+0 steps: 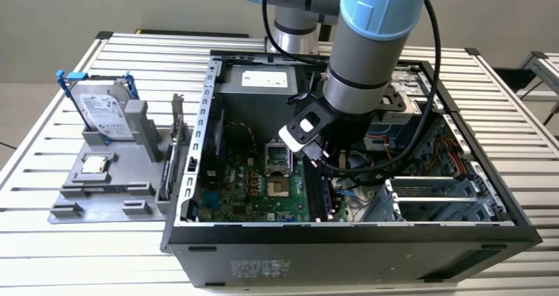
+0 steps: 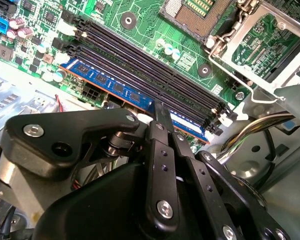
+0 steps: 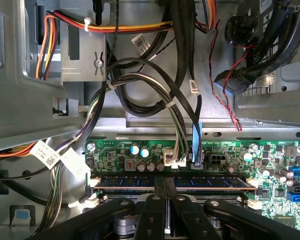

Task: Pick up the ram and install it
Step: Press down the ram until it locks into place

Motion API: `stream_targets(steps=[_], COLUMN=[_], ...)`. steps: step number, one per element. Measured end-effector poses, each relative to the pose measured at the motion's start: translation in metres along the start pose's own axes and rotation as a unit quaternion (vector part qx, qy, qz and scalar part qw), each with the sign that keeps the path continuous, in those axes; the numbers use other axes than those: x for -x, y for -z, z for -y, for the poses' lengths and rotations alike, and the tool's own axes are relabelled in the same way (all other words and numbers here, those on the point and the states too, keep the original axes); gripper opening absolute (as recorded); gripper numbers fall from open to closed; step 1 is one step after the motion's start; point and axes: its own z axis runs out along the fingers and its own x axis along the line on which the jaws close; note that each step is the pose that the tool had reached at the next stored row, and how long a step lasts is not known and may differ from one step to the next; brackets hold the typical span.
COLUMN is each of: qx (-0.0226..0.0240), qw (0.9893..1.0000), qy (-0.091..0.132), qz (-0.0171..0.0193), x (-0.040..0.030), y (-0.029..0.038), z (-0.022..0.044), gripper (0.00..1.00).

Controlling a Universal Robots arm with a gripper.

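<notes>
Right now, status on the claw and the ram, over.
Claw inside the open PC case, shut, tips at ram's top edge. Ram sits along the outermost motherboard slot. Cables nearby, not blocking.

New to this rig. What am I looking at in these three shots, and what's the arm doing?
The exterior view shows one robot arm reaching down into an open computer case on a slatted table. Beside the case, on that view's left, a grey tray holds a hard drive and a CPU chip. The two wrist views come from cameras riding on the arm. They show the gripper shut, its tips at the top edge of the ram, a blue stick standing in a motherboard slot, with empty slots alongside.
</notes>
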Motion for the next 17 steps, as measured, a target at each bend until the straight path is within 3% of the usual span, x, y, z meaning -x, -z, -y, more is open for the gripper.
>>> stream_targets(steps=[9, 17], qx=[0.0004, 0.0001], qw=[1.0, 1.0], qy=[0.0, 0.0], qz=[-0.0018, -0.0005], x=[-0.0003, -0.0001], y=[0.0044, 0.0276], z=[-0.0001, -0.0004], gripper=[0.0, 0.0])
